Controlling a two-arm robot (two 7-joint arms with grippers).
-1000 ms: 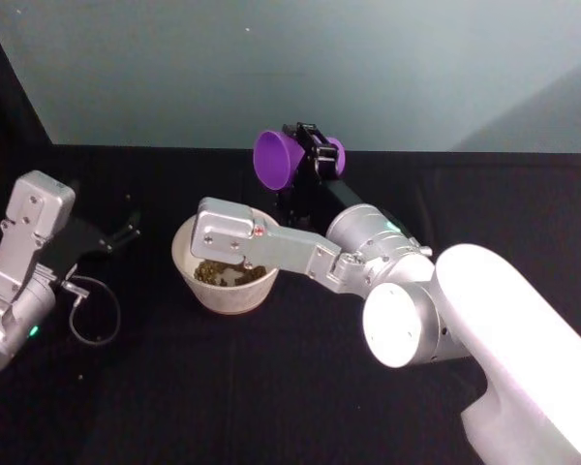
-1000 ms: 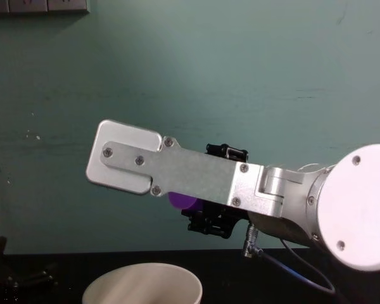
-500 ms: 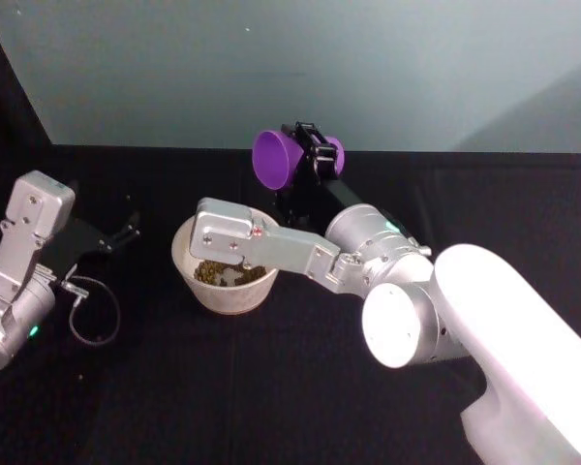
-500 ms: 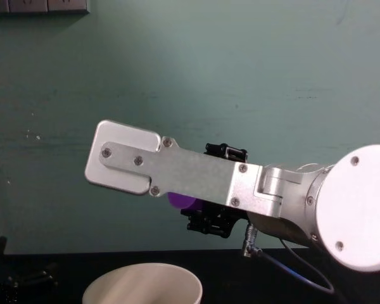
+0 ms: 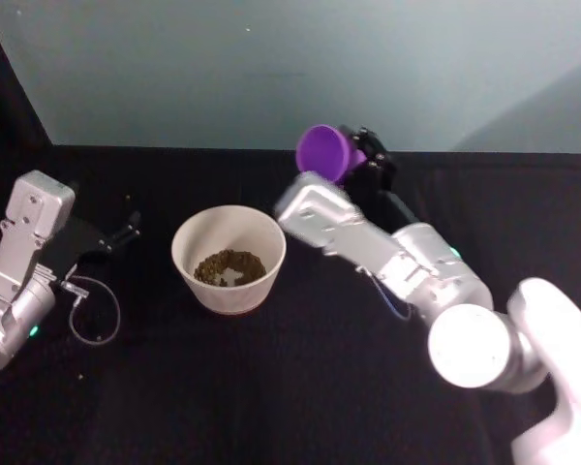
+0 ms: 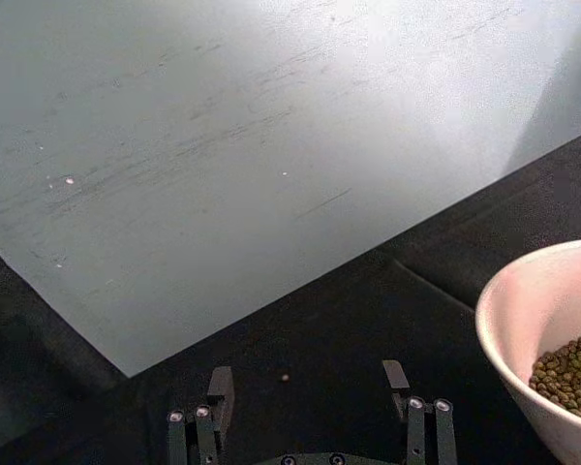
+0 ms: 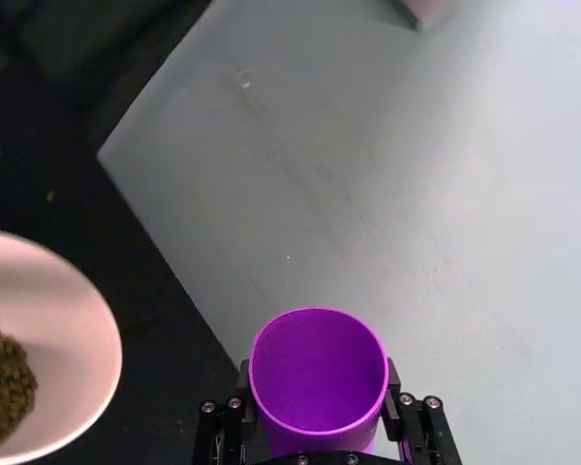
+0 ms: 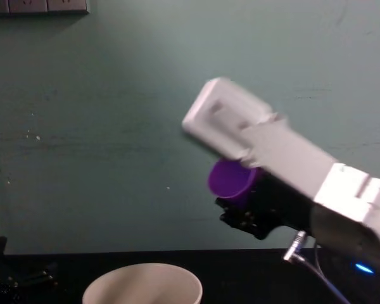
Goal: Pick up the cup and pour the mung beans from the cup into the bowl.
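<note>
Pour looks done: mung beans (image 5: 230, 265) heaped in the bowl (image 5: 186, 254), centre of the black worktop (image 5: 271, 387). Purple cup (image 5: 321, 150) looks empty, clamped in right tool (image 7: 320, 426), held high, far-right of bowl. Left tool (image 6: 310, 412) spread apart, parked left. Left to do: maybe set cup down.

Probably lab test bench: black-draped table (image 5: 271, 387), bare teal wall (image 8: 114, 126), wall sockets (image 8: 38, 6) at top.
</note>
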